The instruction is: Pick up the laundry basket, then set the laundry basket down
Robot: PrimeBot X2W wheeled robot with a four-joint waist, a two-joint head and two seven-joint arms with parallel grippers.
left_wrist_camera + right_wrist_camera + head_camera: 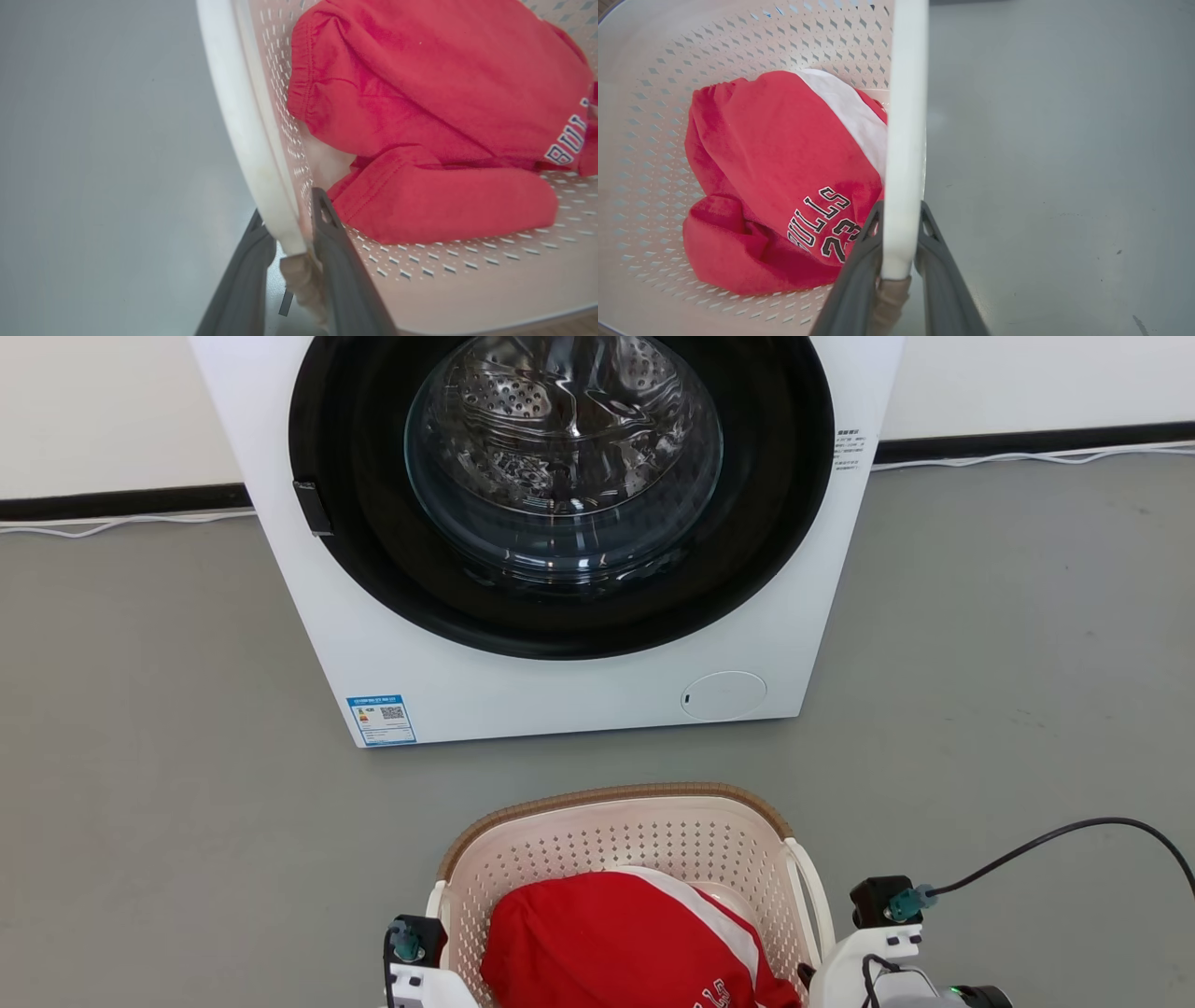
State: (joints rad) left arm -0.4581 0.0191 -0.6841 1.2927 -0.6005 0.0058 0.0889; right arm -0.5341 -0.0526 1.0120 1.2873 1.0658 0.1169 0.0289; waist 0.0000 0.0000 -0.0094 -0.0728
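The grasp is judged to be made on both sides. The left claw [288, 207] is closed narrowly on the left handle [247, 130] of the laundry basket [616, 795], and the white bar is pinched between its two dark fingers. The right claw [901, 207] is clamped on the right handle [903, 116] in the same way. Nothing else is held by either claw.

Whether the basket is off the floor [140, 803] cannot be told, since its underside is hidden in the head view and no gap or shadow beneath it can be made out. The lift is therefore taken to be either just starting or not yet begun, and the setting down is left to be done.

The basket is seen low in the middle of the head view, between the two wrists and just in front of the washing machine [560, 700], but apart from it. The machine's round door is seen shut.

The basket is a small, rounded-rectangular tub of cream plastic. Its walls and bottom are pierced with rows of little diamond holes, and a brown woven-look band runs round the rim. The two handles are plain white loops that stand up at the sides. A crumpled red garment [775, 163] with a white panel and dark lettering is piled inside, and it covers much of the bottom — a soft, light load, so the basket is expected to hang fairly level from an even grip.
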